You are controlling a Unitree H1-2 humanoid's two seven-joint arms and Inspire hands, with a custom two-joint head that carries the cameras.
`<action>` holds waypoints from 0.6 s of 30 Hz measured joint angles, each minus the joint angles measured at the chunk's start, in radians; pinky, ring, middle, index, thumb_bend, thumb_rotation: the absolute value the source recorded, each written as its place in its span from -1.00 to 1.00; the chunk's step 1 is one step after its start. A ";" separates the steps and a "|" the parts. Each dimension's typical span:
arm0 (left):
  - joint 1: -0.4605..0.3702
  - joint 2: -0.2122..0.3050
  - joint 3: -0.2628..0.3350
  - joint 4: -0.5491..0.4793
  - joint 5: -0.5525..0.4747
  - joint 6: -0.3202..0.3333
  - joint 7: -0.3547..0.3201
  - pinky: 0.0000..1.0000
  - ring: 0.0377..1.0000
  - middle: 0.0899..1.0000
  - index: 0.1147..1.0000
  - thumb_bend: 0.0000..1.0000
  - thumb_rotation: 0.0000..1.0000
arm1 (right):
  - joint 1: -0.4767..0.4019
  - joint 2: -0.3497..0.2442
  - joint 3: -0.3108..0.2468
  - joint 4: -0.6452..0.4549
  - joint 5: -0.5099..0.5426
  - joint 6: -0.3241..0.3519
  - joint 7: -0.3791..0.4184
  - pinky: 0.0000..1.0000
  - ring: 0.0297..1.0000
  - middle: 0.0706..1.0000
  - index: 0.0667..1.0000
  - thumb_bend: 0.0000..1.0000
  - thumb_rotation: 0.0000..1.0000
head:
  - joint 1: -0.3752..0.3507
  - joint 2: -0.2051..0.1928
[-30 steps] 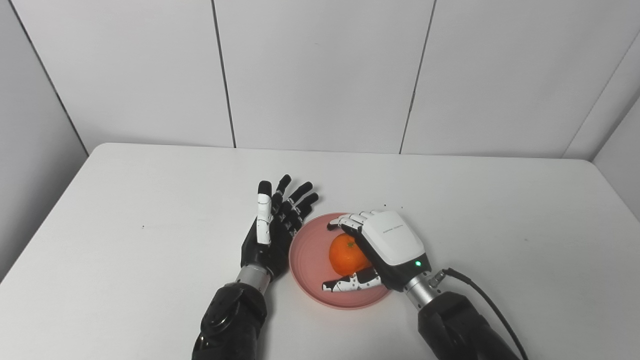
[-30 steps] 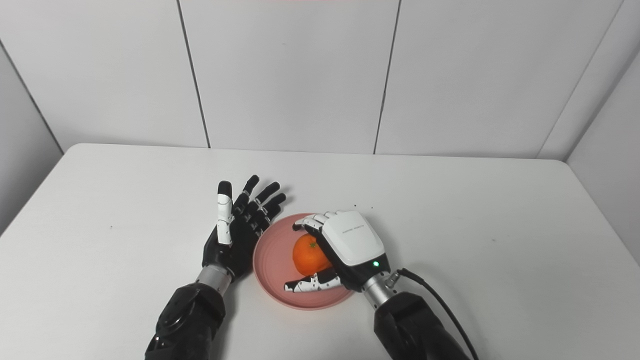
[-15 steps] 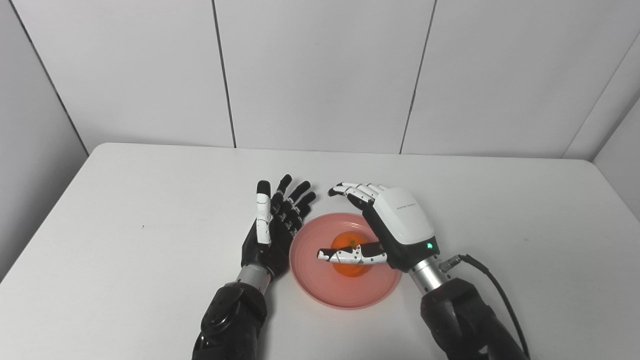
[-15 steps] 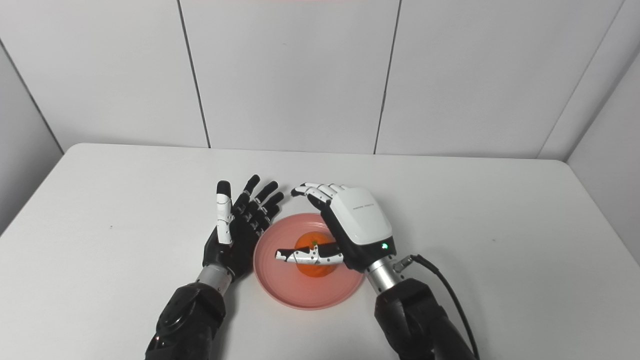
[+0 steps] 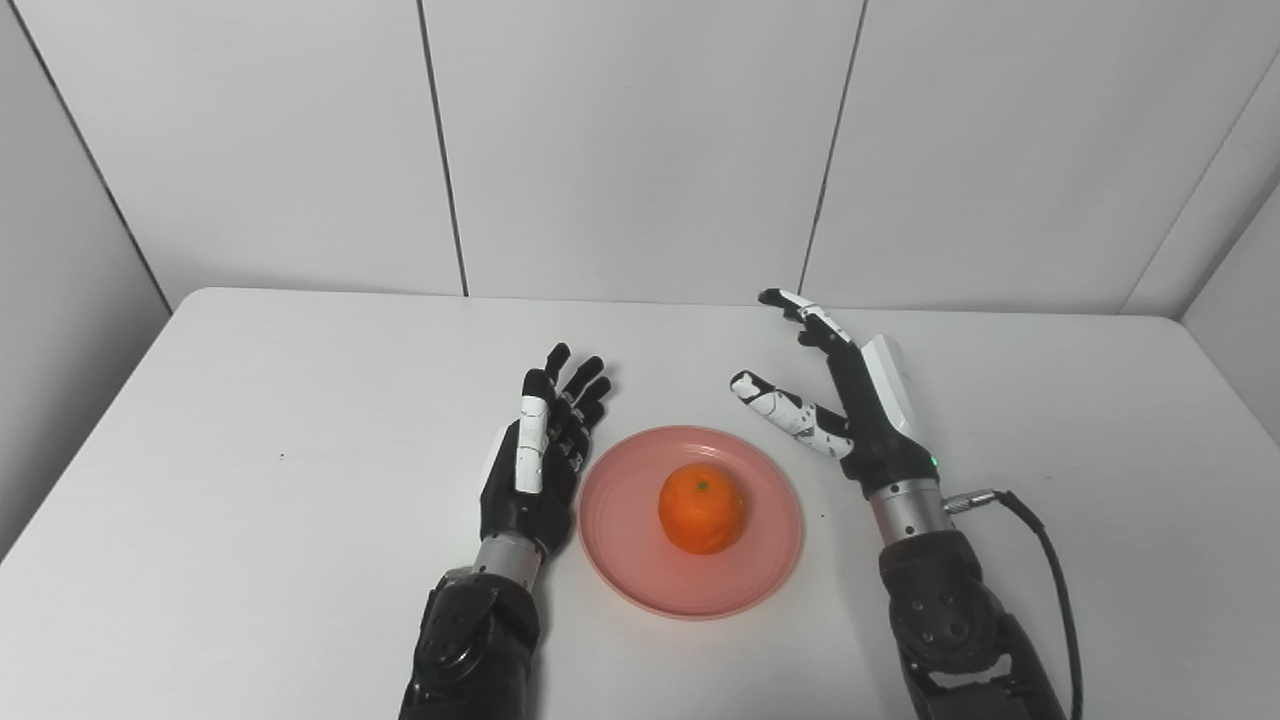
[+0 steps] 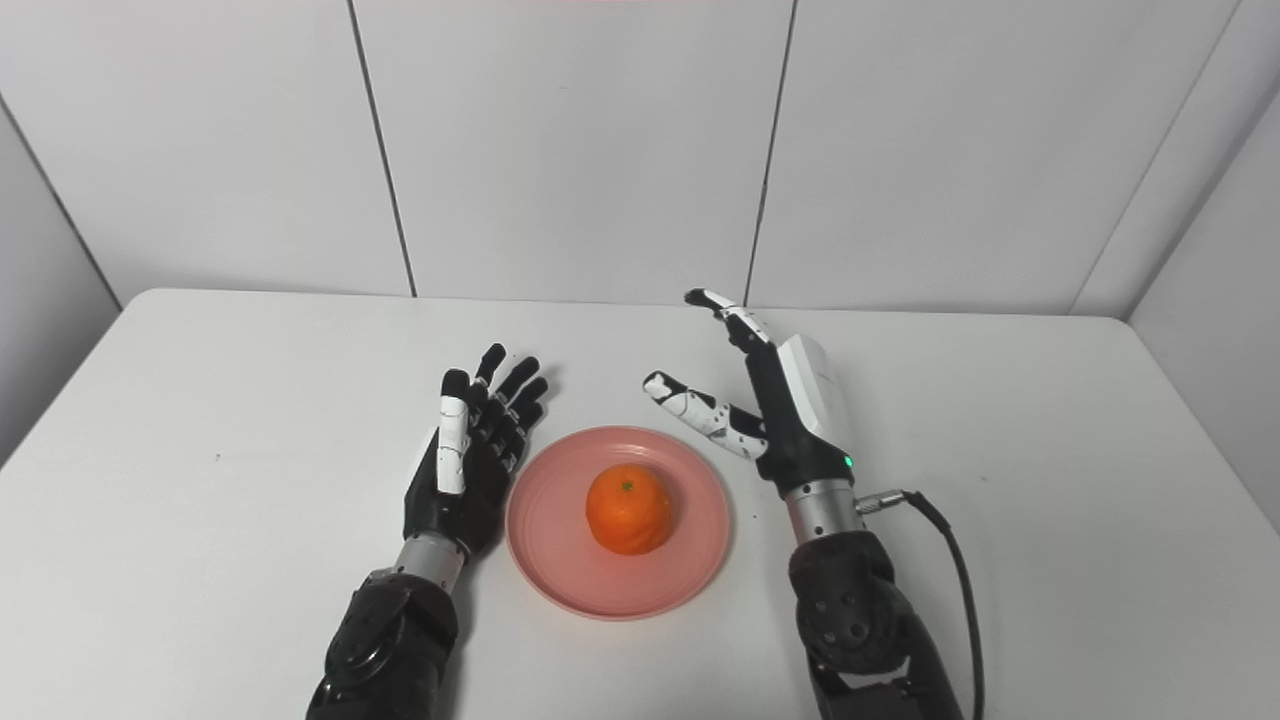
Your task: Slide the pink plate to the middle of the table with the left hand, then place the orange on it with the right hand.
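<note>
Orange (image 5: pixel 702 507) on pink plate (image 5: pixel 620 560) (centred) — left hand (image 5: pixel 535 465), right hand (image 5: pixel 860 400) spread

Robot lab or test cell, not a home. Plain white table (image 5: pixel 300 400) with rounded corners, boxed in on three sides by bare grey-white wall panels (image 5: pixel 640 150) with dark vertical seams. No furniture, decor or windows. Staged props only: one pink plate (image 5: pixel 770 560) with one orange (image 5: pixel 702 507). Exposed cable (image 5: pixel 1050 560) runs off the right arm's wrist.
</note>
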 measured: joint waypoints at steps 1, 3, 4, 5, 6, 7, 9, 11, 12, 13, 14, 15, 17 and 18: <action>-0.004 0.005 0.008 0.005 0.015 -0.016 0.017 0.96 0.86 0.87 0.93 0.90 0.65 | 0.005 0.002 -0.009 0.012 0.014 0.000 -0.003 0.55 0.68 0.68 0.56 0.36 0.97 | 0.000 0.000; -0.016 0.024 0.013 0.021 0.057 -0.061 0.059 0.99 0.90 0.89 0.94 0.87 0.69 | 0.013 0.007 -0.029 0.041 0.050 -0.001 -0.010 0.57 0.69 0.69 0.57 0.37 0.98 | 0.000 0.000; -0.021 0.036 0.013 0.029 0.081 -0.076 0.078 1.00 0.91 0.90 0.94 0.86 0.70 | 0.017 0.010 -0.041 0.058 0.071 -0.001 -0.014 0.56 0.68 0.68 0.58 0.38 0.97 | 0.000 0.000; -0.024 0.047 0.011 0.034 0.105 -0.087 0.093 1.00 0.94 0.92 0.93 0.84 0.72 | 0.023 0.013 -0.054 0.073 0.094 -0.001 -0.017 0.54 0.66 0.67 0.58 0.41 0.97 | 0.003 0.000; -0.024 0.058 0.007 0.035 0.127 -0.105 0.105 1.00 0.96 0.93 0.92 0.81 0.72 | 0.030 0.019 -0.070 0.082 0.120 -0.001 -0.020 0.55 0.64 0.67 0.59 0.40 0.96 | 0.003 0.000; -0.023 0.068 0.001 0.034 0.152 -0.126 0.116 1.00 0.98 0.95 0.93 0.76 0.73 | 0.036 0.028 -0.089 0.093 0.157 -0.001 -0.023 0.57 0.65 0.69 0.62 0.40 0.99 | 0.002 0.002; -0.017 0.079 -0.010 0.030 0.204 -0.157 0.143 1.00 1.00 0.99 0.96 0.71 0.76 | 0.042 0.047 -0.123 0.117 0.220 0.000 -0.027 0.65 0.68 0.72 0.67 0.43 1.00 | 0.003 0.002; -0.002 0.079 -0.020 0.014 0.252 -0.161 0.170 1.00 1.00 0.99 0.98 0.71 0.77 | 0.049 0.067 -0.153 0.142 0.277 0.001 -0.028 0.67 0.69 0.73 0.70 0.45 1.00 | 0.003 0.002; 0.004 0.079 -0.024 0.006 0.270 -0.160 0.182 1.00 1.00 1.00 0.99 0.71 0.77 | 0.052 0.075 -0.163 0.154 0.302 0.003 -0.027 0.69 0.70 0.73 0.71 0.46 1.00 | 0.003 0.002; 0.012 0.078 -0.027 -0.005 0.284 -0.158 0.190 1.00 1.00 1.00 1.00 0.72 0.78 | 0.057 0.081 -0.170 0.162 0.321 0.003 -0.027 0.73 0.71 0.73 0.71 0.47 1.00 | 0.002 0.003; 0.021 0.077 -0.030 -0.014 0.295 -0.153 0.197 1.00 1.00 1.00 1.00 0.72 0.79 | 0.056 0.084 -0.174 0.163 0.339 0.003 -0.027 0.76 0.72 0.73 0.71 0.48 1.00 | 0.002 0.003; 0.026 0.074 -0.031 -0.019 0.304 -0.148 0.203 1.00 1.00 1.00 1.00 0.75 0.77 | 0.057 0.086 -0.179 0.164 0.354 0.004 -0.025 0.87 0.76 0.76 0.73 0.51 1.00 | 0.002 0.003; 0.037 0.067 -0.029 -0.037 0.301 -0.117 0.204 1.00 1.00 1.00 1.00 0.75 0.75 | 0.056 0.093 -0.190 0.168 0.409 0.006 -0.016 0.95 0.81 0.80 0.77 0.51 1.00 | 0.002 0.003; 0.043 0.065 -0.028 -0.046 0.293 -0.096 0.204 1.00 1.00 1.00 1.00 0.75 0.75 | 0.056 0.099 -0.194 0.170 0.429 0.008 -0.012 0.95 0.81 0.80 0.77 0.51 1.00 | 0.002 0.003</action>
